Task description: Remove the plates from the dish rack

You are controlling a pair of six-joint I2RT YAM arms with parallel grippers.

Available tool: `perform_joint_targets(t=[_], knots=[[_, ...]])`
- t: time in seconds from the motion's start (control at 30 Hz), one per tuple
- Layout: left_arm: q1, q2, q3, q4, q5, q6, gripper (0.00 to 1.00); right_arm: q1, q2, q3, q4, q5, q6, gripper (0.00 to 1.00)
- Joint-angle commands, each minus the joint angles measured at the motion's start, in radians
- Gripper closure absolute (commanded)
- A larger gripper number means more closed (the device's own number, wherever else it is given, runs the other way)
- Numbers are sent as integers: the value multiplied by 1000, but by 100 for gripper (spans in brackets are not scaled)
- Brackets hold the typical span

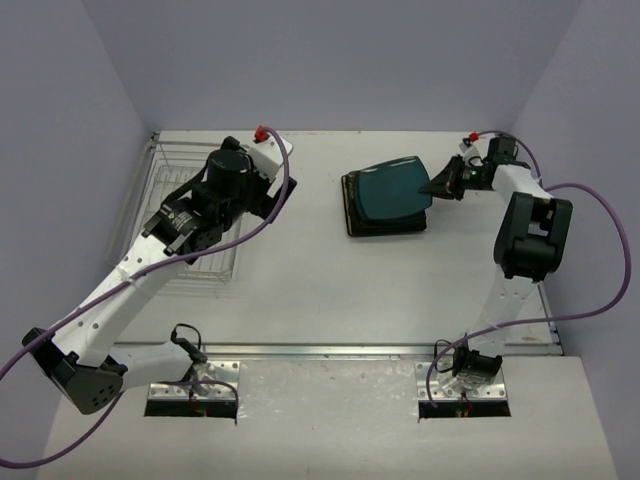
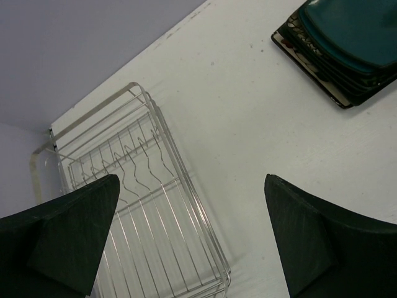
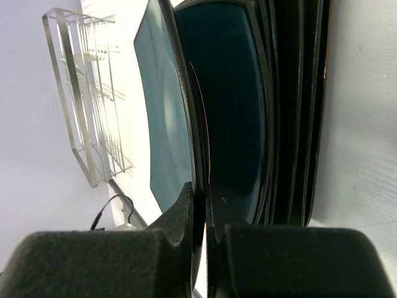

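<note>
Right fingers (image 3: 177,217): closed on the rim of the top plate, a glossy teal square plate (image 3: 164,105) with rounded corners. It is pinched edge-on and stands at an angle to the stack of dark square plates (image 3: 291,112) under it.

Left fingers (image 2: 68,236): spread wide, holding nothing, hanging above the silver wire dish rack (image 2: 155,217).

Rack: at the left edge of the white surface (image 1: 300,260); no plate shows in its slots.

Stack: mid-surface, well apart from the rack.

Handling, by your judgement: the plate looks stiff, smooth, probably slippery and easily chipped, and fairly heavy for a rim pinch. Take it by the rim, one finger on each face. Lower it flat onto the stack before you loosen.
</note>
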Motion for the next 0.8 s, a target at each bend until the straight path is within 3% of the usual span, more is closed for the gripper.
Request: perform_joint_targets(t=[0.0, 0.37, 0.63, 0.77], knots=[[25, -45, -17, 11, 38, -53, 0, -2, -12, 35, 123, -114, 107, 100], [45, -58, -33, 9, 58, -60, 0, 36, -30, 11, -7, -6, 4, 82], [51, -75, -31, 1, 53, -57, 0, 82, -47, 103, -186, 175, -106, 31], [58, -84, -38, 4, 49, -56, 0, 134, -90, 168, -274, 363, -176, 21]])
